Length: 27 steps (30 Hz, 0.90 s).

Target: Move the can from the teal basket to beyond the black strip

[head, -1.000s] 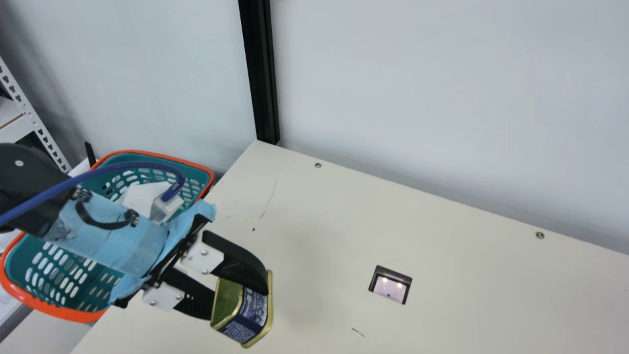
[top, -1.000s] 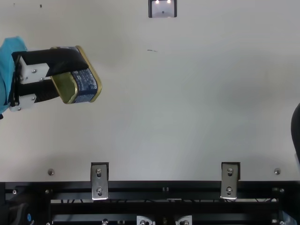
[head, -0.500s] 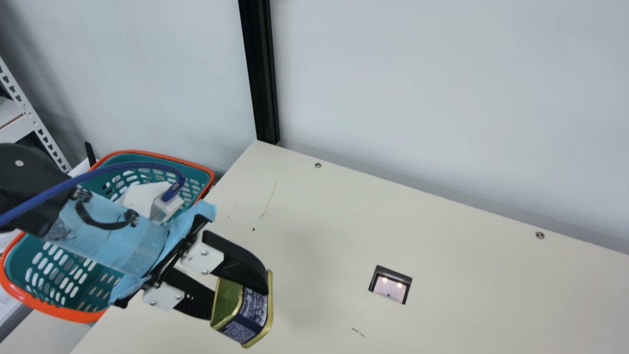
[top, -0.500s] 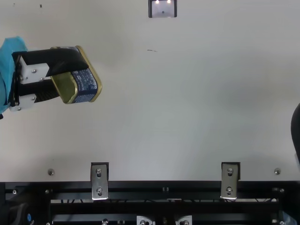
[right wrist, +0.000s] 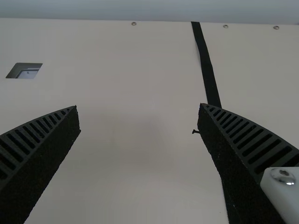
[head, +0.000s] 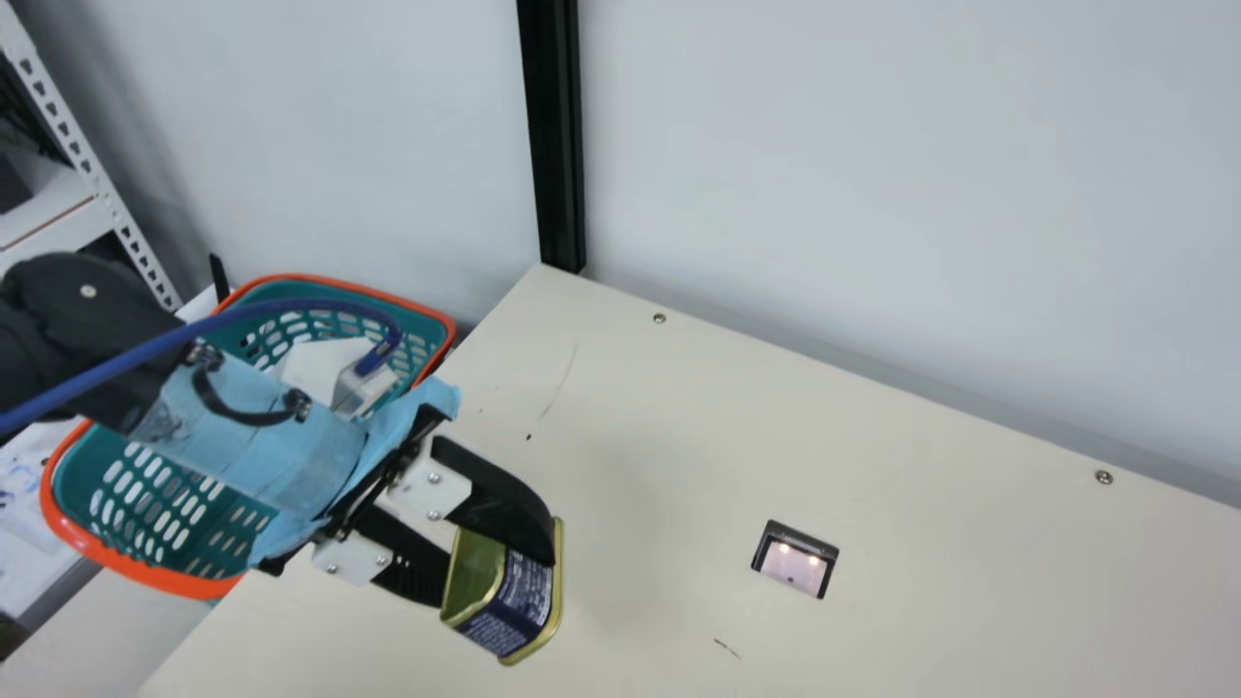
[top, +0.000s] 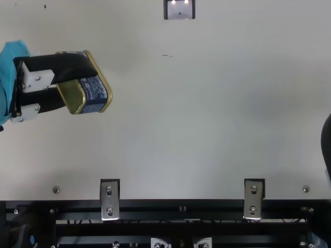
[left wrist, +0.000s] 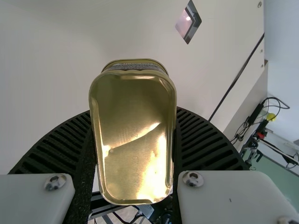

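Note:
In the main view my left gripper [head: 498,574] holds the can [head: 522,603] tilted over the table's left part, gold rim and dark blue label showing. The top view has the same can [top: 95,96] between the two fingers. Seen from the left wrist, the can's gold face [left wrist: 133,135] lies between the fingers of my left gripper [left wrist: 133,140], which press its sides. The teal basket [head: 116,460] with an orange rim is partly behind my left arm. My right gripper [right wrist: 139,107] is open and empty in the right wrist view, where the black strip [right wrist: 205,63] runs beyond one finger.
A white object [head: 325,364] lies in the basket's far part. A rectangular recess [head: 795,560] is set into the cream table [head: 873,465]. At the top view's right edge stands a rounded black part [top: 327,144]. Metal brackets [top: 109,200] line the table's front edge.
The neck camera has turned a little, shifting the whole main view. In the top view, my left arm and the can hold the same place as before.

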Motion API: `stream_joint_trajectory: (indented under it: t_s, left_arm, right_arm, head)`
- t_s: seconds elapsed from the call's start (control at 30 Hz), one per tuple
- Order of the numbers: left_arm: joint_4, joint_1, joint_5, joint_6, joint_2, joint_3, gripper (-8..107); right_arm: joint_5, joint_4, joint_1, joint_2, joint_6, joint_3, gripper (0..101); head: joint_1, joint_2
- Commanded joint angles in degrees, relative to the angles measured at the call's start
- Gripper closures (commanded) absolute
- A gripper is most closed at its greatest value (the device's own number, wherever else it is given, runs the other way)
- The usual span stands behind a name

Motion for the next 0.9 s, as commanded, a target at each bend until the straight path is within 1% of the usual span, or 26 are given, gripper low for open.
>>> stream_joint_trajectory:
  t_s: [0.0,0.1,0.3,0.67,0.87]
  left_arm:
    - [0.0,0.0,0.0,0.0,0.0,0.0,89]
    - [0.0,0.0,0.0,0.0,0.0,0.0,89]
    - [0.0,0.0,0.0,0.0,0.0,0.0,89]
    - [0.0,0.0,0.0,0.0,0.0,0.0,89]
    - [0.0,0.0,0.0,0.0,0.0,0.0,89]
  right_arm:
    - [0.0,0.0,0.0,0.0,0.0,0.0,0]
    - [0.0,0.0,0.0,0.0,0.0,0.0,0]
    - [0.0,0.0,0.0,0.0,0.0,0.0,0]
    - [0.0,0.0,0.0,0.0,0.0,0.0,0]
    - [0.0,0.0,0.0,0.0,0.0,0.0,0]
  head:
    - [1.6,1.5]
    - [3.1,1.9]
    - [4.2,-1.0]
    - [4.5,-15.2]
    - [3.7,-24.0]
